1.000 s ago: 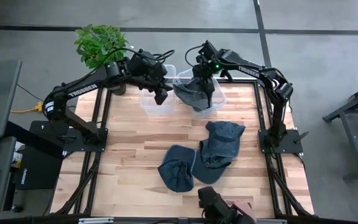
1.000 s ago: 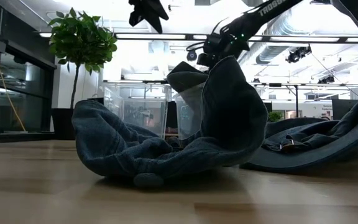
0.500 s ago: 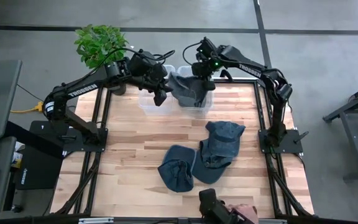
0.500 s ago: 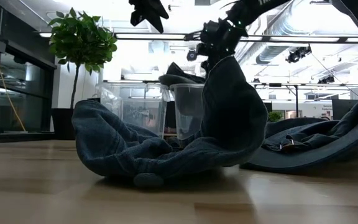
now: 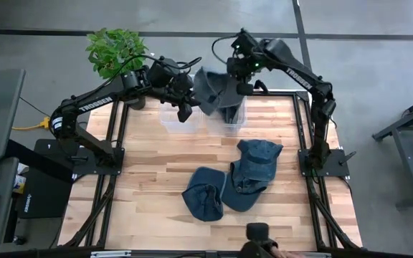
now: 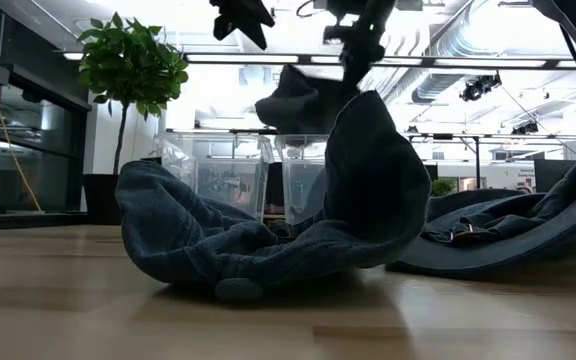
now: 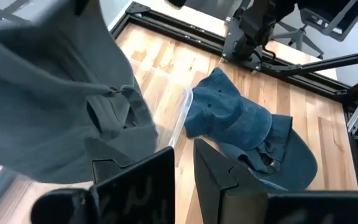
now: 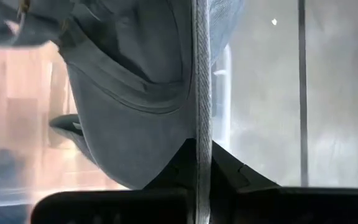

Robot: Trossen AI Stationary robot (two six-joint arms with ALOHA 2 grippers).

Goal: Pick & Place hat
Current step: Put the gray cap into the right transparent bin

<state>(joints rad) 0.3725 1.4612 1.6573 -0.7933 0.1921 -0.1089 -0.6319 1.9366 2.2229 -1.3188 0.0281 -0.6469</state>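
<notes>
on the wooden counter [image 5: 156, 179], nearest the front, lie two denim hats [image 5: 231, 183], one touching the other. farther back, the right gripper [image 5: 239, 80] is clamped on the edge of a grey hat [image 5: 210, 89], which hangs in the air off to its left, above the clear bins [image 5: 224, 118] at the far edge. the left gripper [image 5: 185, 107], fingers together and empty, waits just beside the hat, over the neighbouring bin. the right arm is the one that carries.

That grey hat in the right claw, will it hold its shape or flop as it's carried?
Likely floppy: the grey hat sags in folds from the right claw, pinched by its edge. Probably light. It may swing and drag on the clear bin beneath.
</notes>
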